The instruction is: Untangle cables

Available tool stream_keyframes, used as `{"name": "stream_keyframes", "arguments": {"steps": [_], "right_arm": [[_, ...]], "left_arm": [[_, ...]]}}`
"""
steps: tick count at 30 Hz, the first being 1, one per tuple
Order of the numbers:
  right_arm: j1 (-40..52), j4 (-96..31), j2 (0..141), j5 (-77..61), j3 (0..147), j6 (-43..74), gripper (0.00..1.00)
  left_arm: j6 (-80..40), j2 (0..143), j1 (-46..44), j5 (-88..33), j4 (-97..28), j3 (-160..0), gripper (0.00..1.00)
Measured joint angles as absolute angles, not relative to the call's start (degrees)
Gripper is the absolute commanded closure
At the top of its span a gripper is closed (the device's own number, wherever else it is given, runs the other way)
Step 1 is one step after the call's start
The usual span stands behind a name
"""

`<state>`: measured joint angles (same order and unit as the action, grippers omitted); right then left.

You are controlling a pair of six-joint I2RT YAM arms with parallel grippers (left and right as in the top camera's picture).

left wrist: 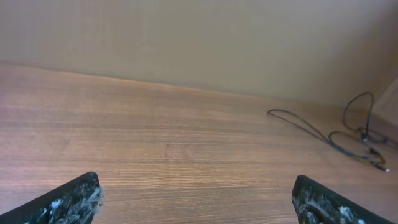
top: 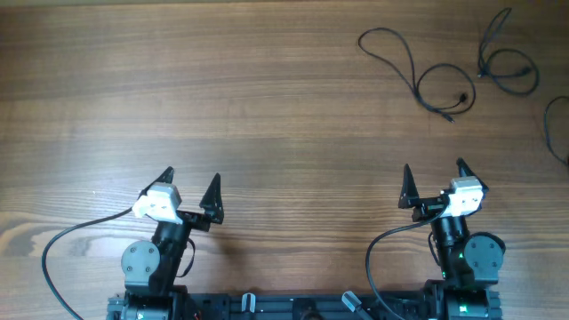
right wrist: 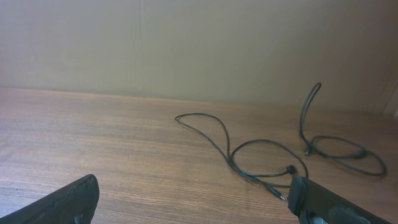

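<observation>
The cables [top: 414, 78] lie at the far right of the wooden table [top: 267, 107], well apart from both arms. From overhead there are three thin black cords. A long one snakes through two open loops and ends in a small plug. A second one [top: 484, 46], just to the right of it, is coiled on itself with a tail running toward the table's far edge. A third [top: 548, 124] curves off the right border of the picture.

The cords seem to lie side by side without crossing one another, so the separating looks largely done or was never much needed. They are very thin, though, so a crossing inside the coiled one cannot be ruled out. What appears left is loosening each cord's own loops.

The left gripper [top: 192, 173] is spread wide, holding and touching nothing, above bare wood. The right gripper [top: 434, 165] is likewise wide apart and empty. In its wrist view the long cord's plug lies just ahead of its right finger [right wrist: 336, 202], not in contact.
</observation>
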<state>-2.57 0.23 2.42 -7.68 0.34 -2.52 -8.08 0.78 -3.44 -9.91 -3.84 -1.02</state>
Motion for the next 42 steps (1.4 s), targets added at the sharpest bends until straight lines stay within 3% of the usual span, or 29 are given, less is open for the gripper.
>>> {"name": "stream_keyframes", "arguments": {"steps": [17,42], "right_arm": [[-2.57,0.23,2.42,-7.68,0.34,-2.72,0.0],[-2.57,0.23,2.42,-7.68,0.34,-2.72,0.0]], "left_arm": [[1.5,0.78,-3.44,-9.89,-3.81,-1.02,0.0],[2.76,0.78,-0.67,-9.89,-3.81,-1.02,0.0]]}}
